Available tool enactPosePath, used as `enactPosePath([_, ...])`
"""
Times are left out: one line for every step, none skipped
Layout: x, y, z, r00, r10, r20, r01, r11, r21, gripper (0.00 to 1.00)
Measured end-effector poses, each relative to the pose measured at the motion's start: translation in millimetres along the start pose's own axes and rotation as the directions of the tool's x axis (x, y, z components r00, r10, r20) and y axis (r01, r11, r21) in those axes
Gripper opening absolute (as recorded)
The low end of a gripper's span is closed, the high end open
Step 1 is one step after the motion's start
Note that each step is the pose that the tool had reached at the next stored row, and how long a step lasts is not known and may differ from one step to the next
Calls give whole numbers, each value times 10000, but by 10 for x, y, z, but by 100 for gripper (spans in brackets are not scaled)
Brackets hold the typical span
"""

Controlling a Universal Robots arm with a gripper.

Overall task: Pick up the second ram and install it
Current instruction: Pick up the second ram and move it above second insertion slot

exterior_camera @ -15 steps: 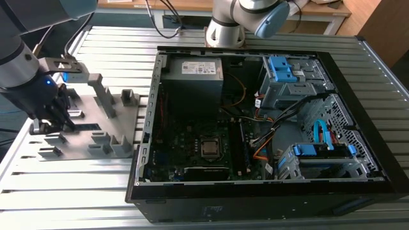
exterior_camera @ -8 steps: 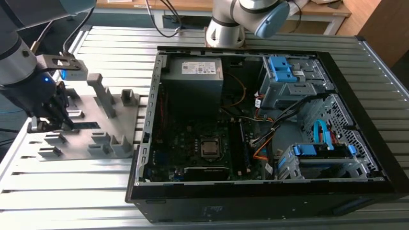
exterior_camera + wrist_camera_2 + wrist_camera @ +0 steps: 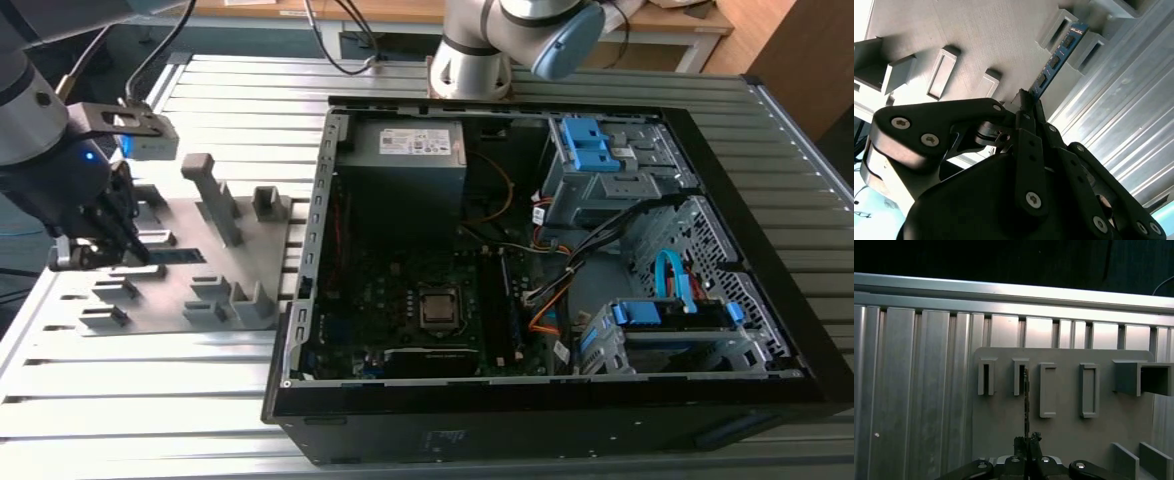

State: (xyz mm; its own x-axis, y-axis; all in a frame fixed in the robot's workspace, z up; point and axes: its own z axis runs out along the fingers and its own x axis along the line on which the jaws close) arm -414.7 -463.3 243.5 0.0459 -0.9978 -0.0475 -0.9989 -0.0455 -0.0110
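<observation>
A ribbed aluminium table (image 3: 160,400) carried a flat grey fixture plate (image 3: 167,285) with raised slotted holders. To the exterior view's right of the plate lay an open black computer case (image 3: 534,440). Over the plate, the black two-fingered gripper (image 3: 1026,100) was clamped on one end of the second ram (image 3: 1056,59), a slim blue-green circuit-board strip with black chips. The strip's far end reached between two holders.

The jaws hide the near end of the second ram (image 3: 1055,61) in the second wrist view.
</observation>
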Motion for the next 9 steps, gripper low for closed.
enactPosePath([-1, 0, -12, 10000, 0, 0, 0, 10000, -1, 14])
enactPosePath([-1, 0, -23, 10000, 0, -1, 0, 10000, -1, 14])
enactPosePath([-2, 0, -33, 10000, 0, 0, 0, 10000, 0, 14])
enactPosePath([-2, 0, -44, 10000, 0, 0, 0, 10000, 0, 14])
enactPosePath([-3, -1, -54, 10000, 0, -1, 0, 10000, -1, 14])
enactPosePath([-3, -1, -63, 10000, 0, 0, 0, 10000, 0, 14])
enactPosePath([-4, -1, -71, 10000, 1, 0, -1, 10000, 0, 14])
enactPosePath([-4, -1, -80, 10000, 0, 0, 0, 10000, 0, 14])
enactPosePath([-4, -1, -89, 10000, 0, 0, 0, 10000, 0, 14])
